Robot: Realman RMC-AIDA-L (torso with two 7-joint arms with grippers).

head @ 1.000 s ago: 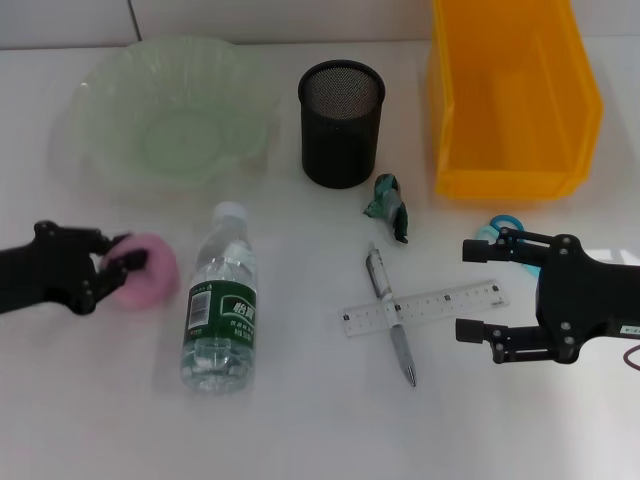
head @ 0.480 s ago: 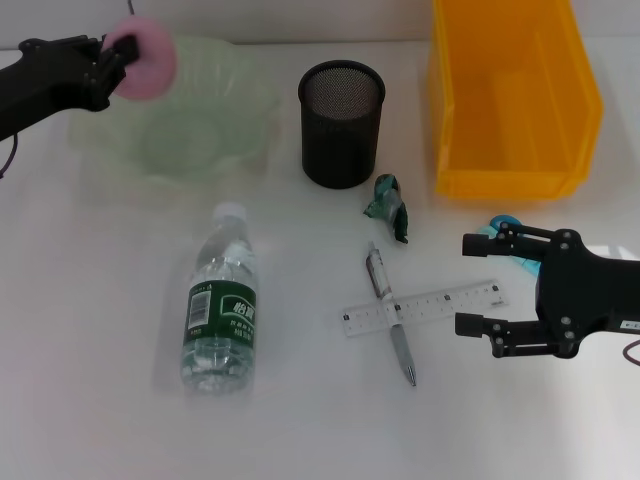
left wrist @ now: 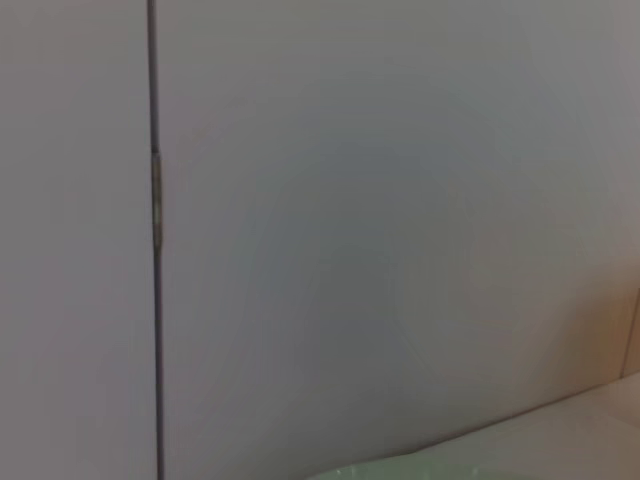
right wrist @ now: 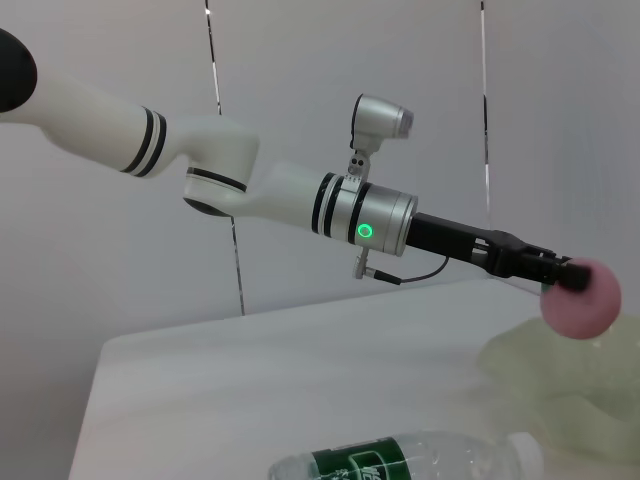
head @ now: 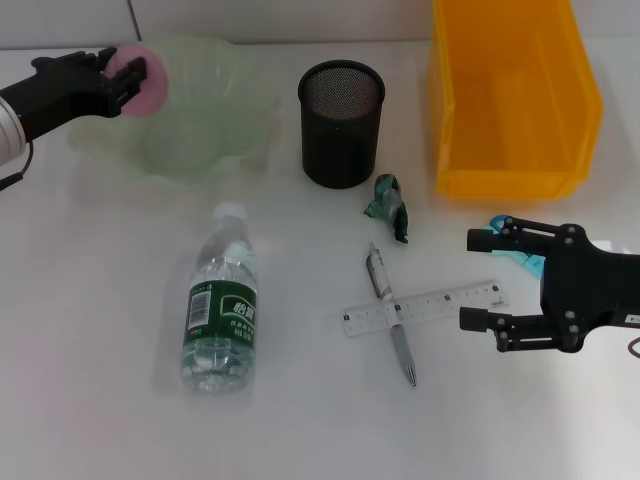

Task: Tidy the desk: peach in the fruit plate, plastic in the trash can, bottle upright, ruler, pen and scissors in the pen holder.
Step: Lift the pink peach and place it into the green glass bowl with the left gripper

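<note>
Bottle [head: 221, 310]: dark green label with white characters, too small to read. Ruler [head: 423, 307]: printed graduation marks, numbers illegible. No other legible text, brand or sign on any item.

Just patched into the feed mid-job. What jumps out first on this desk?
The left gripper holds the pink peach in the air over the far-left rim of the green fruit plate, not yet set down. In the middle, the bottle lies on its side, and the pen lies crossed over the ruler. The right gripper hovers open at the ruler's right end, in front of the yellow bin.
</note>
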